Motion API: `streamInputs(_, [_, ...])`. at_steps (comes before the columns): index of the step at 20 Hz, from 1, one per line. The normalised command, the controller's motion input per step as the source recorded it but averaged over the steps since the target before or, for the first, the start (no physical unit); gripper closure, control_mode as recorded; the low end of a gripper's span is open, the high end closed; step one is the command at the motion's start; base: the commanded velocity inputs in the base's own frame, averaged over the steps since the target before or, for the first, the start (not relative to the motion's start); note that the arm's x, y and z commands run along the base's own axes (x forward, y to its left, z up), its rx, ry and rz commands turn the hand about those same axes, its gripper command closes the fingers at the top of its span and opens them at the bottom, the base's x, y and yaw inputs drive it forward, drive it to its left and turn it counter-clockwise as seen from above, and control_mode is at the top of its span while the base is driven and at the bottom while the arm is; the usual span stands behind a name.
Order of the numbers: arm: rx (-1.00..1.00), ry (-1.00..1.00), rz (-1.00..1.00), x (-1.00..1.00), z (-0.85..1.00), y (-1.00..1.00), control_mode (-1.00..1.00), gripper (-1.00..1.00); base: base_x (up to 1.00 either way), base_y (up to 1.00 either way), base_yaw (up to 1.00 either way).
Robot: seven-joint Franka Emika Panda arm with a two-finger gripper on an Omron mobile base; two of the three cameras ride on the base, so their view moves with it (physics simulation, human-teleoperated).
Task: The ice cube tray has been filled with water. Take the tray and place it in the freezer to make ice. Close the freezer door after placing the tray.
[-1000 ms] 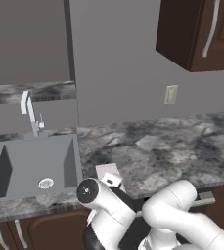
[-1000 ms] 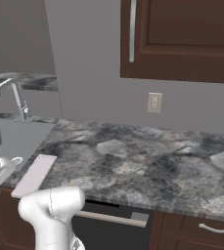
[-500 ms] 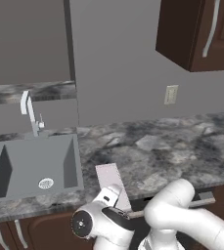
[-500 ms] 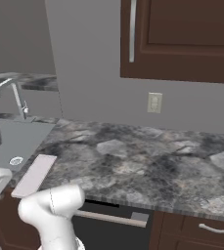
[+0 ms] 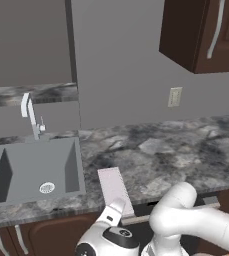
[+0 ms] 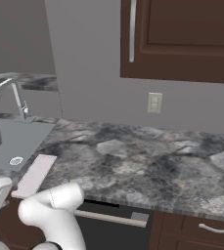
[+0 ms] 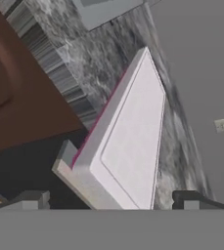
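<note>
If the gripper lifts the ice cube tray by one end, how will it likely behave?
The ice cube tray looks like a thin, flat slab, so it is probably stiff and light. Being long and narrow, it may droop or tip when held by one end. It will not roll.

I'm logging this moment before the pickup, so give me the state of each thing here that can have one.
ice cube tray: flat on the counter by the sink, one end over the front edge, not gripped.
gripper: open, a fingertip on each side of the tray's near end.
faucet: no water running.
sink: no dishes visible.
upper cabinet: door shut.
drawer: shut.
</note>
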Motion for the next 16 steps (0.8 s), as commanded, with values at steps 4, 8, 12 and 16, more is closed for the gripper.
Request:
streamInputs(4, [-0.08,-0.08,0.00,0.00,-0.24,0.00,-1.00,-1.00,0.00,0.00,0.00])
streamInputs(8, [-0.08,-0.09,0.00,0.00,-0.21,0.01,-1.00,-1.00,0.00,0.00,0.00])
streamInputs(12, [-0.08,-0.10,0.00,0.00,-0.15,0.04,-1.00,-1.00,0.00,0.00,0.00])
streamInputs(16, [-0.06,-0.10,0.00,0.00,-0.01,0.07,-1.00,-1.00,0.00,0.00,0.00])
